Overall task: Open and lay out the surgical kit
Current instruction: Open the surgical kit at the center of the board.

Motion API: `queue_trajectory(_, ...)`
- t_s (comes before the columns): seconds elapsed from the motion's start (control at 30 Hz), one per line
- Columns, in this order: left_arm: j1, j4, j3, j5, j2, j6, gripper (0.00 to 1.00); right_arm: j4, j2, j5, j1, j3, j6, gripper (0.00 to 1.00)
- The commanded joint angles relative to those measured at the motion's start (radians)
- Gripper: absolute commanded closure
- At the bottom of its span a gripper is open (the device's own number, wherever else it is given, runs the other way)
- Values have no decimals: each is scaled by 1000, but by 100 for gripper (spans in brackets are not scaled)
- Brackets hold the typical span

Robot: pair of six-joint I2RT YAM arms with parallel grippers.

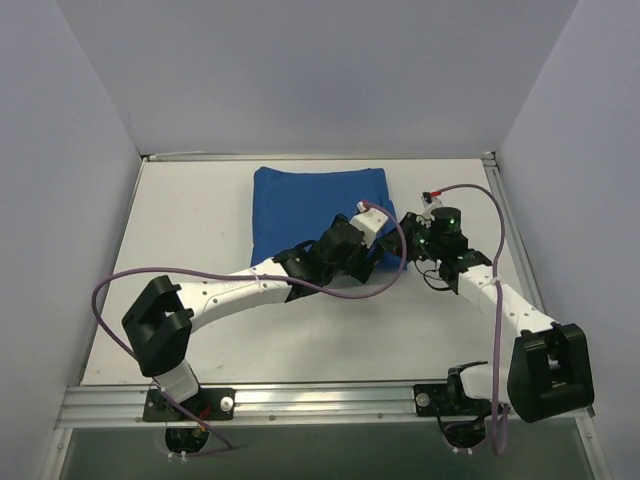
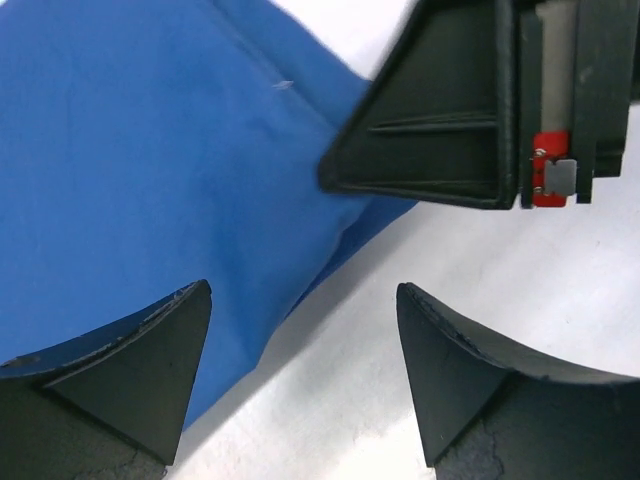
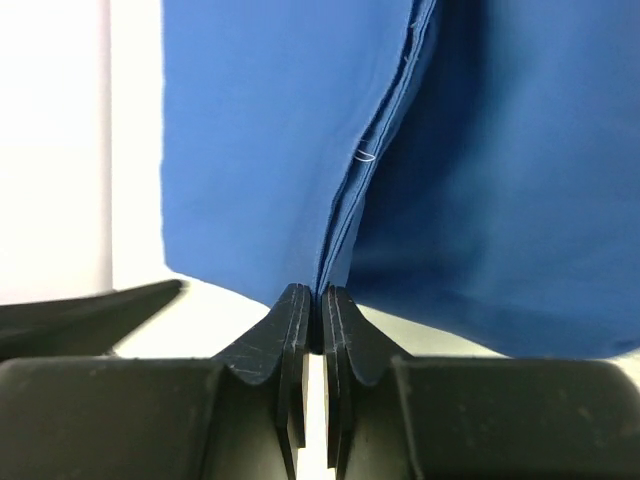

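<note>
While both outstretched, left end effector (image 2: 302,290) spread, right end effector (image 3: 308,293) pinching blue wrap (image 1: 310,200).

A: Looks bright, evenly lit from above?
B: Yes. Throws only faint shadows on the table (image 1: 200,230).
A: Blur?
B: Slight softness up close; blown-out white beside the blue cloth wrap (image 3: 250,150).

So we count one blue cloth wrap (image 1: 315,205) on one table (image 1: 200,200). Two arms: left arm (image 1: 240,290) near-left of the wrap, right arm (image 1: 500,300) near-right of it. Two grippers at its near right corner, left gripper (image 2: 302,300) and right gripper (image 3: 310,295). Two purple cables (image 1: 110,290).
</note>
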State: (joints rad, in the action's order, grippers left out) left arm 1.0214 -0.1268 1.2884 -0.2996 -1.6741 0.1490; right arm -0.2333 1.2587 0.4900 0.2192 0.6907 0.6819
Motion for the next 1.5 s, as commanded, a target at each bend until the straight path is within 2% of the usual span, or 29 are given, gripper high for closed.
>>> queue_trajectory(0.0, 19, 170, 8, -73, -39, -124, 16, 6, -62, 61, 12, 81, 41, 100)
queue_trajectory(0.17, 20, 164, 55, -101, -108, -147, 16, -7, -70, 85, 9, 101, 82, 100)
queue_trajectory(0.27, 17, 121, 123, -176, -168, -138, 17, -37, -71, 114, 9, 99, 108, 100)
queue_trajectory(0.33, -12, 32, 184, -252, -191, -80, 46, -31, -82, 111, 9, 112, 102, 100)
queue_trajectory(0.37, -30, 6, 196, -265, -196, -45, 67, -5, -85, 85, 8, 119, 93, 95)
queue_trajectory(0.4, -78, -11, 201, -271, -187, 34, 97, 21, -91, 62, 5, 130, 75, 73)
queue_trajectory(0.5, -161, 2, 119, -228, -78, 112, 98, 164, -99, -64, -7, 206, -37, 43)
queue_trajectory(0.53, -216, 30, 85, -222, -40, 136, 98, 195, -101, -98, -9, 243, -94, 29)
queue_trajectory(0.6, -274, 7, 26, -252, 71, 174, 98, 244, -97, -169, -9, 270, -131, 21)
queue_trajectory(0.7, -438, -176, 14, -341, 204, 271, 98, 282, -68, -199, -3, 305, -188, 18)
queue_trajectory(0.73, -531, -294, 8, -375, 280, 306, 98, 244, -59, -165, 3, 302, -200, 18)
queue_trajectory(0.8, -631, -486, -21, -479, 359, 445, 98, 244, -3, -156, 70, 317, -245, 20)
queue_trajectory(0.83, -680, -513, -43, -486, 443, 463, 98, 242, 23, -191, 110, 335, -263, 20)
queue_trajectory(0.87, -773, -533, -69, -484, 485, 474, 97, 244, 78, -212, 203, 355, -284, 20)
queue_trajectory(0.9, -814, -560, -119, -471, 526, 494, 86, 244, 105, -232, 245, 390, -315, 20)
queue_trajectory(0.93, -846, -574, -142, -460, 562, 504, 67, 211, 126, -240, 278, 401, -320, 20)
queue_trajectory(0.97, -872, -588, -161, -455, 624, 526, 37, 194, 174, -237, 305, 409, -324, 20)
queue_trajectory(1.0, -908, -591, -194, -422, 652, 538, 34, 181, 197, -238, 360, 429, -340, 20)
queue_trajectory(1.03, -919, -585, -207, -412, 693, 535, 24, 172, 220, -246, 385, 444, -352, 20)
queue_trajectory(1.07, -919, -573, -219, -398, 706, 531, 3, 175, 275, -257, 408, 460, -367, 20)
queue_trajectory(1.1, -922, -553, -228, -377, 715, 512, 6, 183, 303, -267, 460, 480, -396, 20)
queue_trajectory(1.27, -919, -585, -186, -280, 665, 540, 6, 196, 419, -378, 601, 567, -479, 20)
queue_trajectory(1.47, -911, -496, -268, -119, 610, 569, 6, 210, 550, -553, 755, 659, -612, 37)
